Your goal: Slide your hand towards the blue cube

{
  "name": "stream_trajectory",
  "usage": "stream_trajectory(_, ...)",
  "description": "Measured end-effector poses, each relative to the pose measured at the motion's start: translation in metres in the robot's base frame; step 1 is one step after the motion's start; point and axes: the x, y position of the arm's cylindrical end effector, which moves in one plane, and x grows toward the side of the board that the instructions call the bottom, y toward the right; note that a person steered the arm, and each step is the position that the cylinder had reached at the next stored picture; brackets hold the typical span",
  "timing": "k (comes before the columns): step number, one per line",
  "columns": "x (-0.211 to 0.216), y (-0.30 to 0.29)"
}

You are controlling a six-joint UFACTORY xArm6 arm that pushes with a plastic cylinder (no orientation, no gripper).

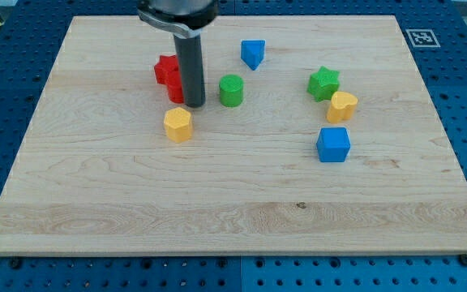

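Observation:
The blue cube (333,144) sits right of the board's middle. My tip (194,105) is on the board at the upper left of centre, far to the left of the blue cube. It stands just right of a red block (168,75), which the rod partly hides, left of the green cylinder (231,90) and just above the yellow hexagonal block (178,124).
A blue triangular block (252,53) lies near the view's top. A green star block (323,83) and a yellow heart-like block (341,105) lie just above the blue cube. The wooden board (233,219) rests on a blue perforated table.

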Motion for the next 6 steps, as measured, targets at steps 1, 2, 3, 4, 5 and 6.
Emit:
stream_trajectory(1,0.003,0.012)
stream_trajectory(2,0.034,0.055)
stream_trajectory(3,0.071,0.094)
stream_trajectory(4,0.118,0.124)
stream_trajectory(5,0.149,0.145)
stream_trajectory(6,0.138,0.194)
